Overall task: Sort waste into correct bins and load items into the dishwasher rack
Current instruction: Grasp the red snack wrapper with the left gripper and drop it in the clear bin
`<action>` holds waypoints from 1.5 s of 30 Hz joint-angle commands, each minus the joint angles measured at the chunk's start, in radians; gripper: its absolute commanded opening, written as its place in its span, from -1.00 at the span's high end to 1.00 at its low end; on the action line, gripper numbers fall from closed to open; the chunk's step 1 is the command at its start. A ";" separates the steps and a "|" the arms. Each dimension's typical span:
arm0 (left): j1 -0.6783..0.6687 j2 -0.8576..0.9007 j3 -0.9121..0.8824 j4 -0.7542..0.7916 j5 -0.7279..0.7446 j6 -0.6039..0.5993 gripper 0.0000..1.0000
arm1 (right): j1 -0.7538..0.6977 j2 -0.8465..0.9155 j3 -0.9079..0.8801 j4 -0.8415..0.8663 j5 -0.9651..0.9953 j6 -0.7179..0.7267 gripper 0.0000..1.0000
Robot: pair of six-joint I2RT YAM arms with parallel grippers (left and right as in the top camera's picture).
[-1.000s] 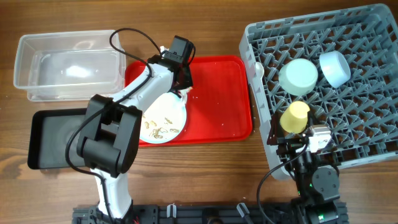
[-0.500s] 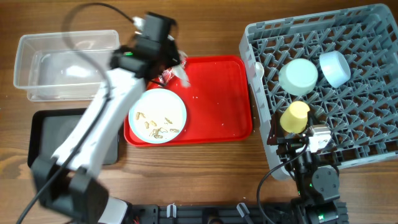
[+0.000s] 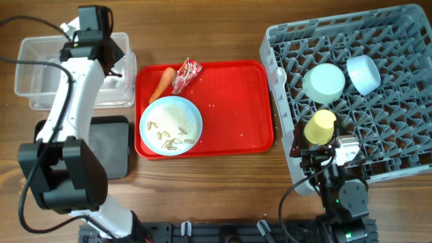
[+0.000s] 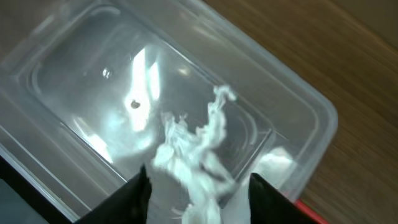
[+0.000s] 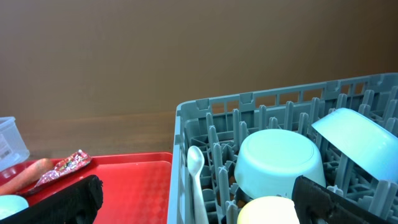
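My left gripper [image 3: 106,55] [image 4: 199,200] hangs over the clear tub [image 3: 40,74] [image 4: 74,93], opening to let go of the crumpled white tissue [image 4: 193,155]. On the red tray lie the orange carrot [image 3: 160,82], the red-and-white wrapper [image 3: 186,73] and the pale plate [image 3: 171,125] with beige food scraps [image 3: 169,138]. The grey rack [image 3: 398,148] holds a pale mint bowl upside down [image 3: 324,82], a light blue bowl [image 3: 364,73], the yellow-green cup [image 3: 320,126] and the white spoon [image 3: 280,73] [image 5: 194,171]. My right gripper [image 3: 322,145] [image 5: 202,204] is open at the rack's front left, with the cup [image 5: 267,213] between its fingers.
The black tray [image 3: 111,152] sits in front of the clear tub, left of the red tray [image 3: 236,101]. My left arm reaches from the table's front edge across the black tray. Bare wood lies between the red tray and the rack.
My left arm has swung left from the red tray to over the clear tub, carrying the tissue. The carrot and wrapper now show. The right arm has not moved.
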 commanded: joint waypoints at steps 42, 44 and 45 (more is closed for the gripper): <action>-0.412 0.356 -0.046 0.168 0.220 0.523 -0.21 | -0.004 -0.006 -0.001 0.005 -0.004 0.003 -1.00; -0.417 0.363 -0.046 0.164 0.220 0.523 -0.04 | -0.004 -0.006 -0.001 0.005 -0.004 0.003 -0.99; -0.419 0.363 -0.046 0.161 0.220 0.523 0.07 | -0.004 -0.006 -0.001 0.005 -0.004 0.003 -1.00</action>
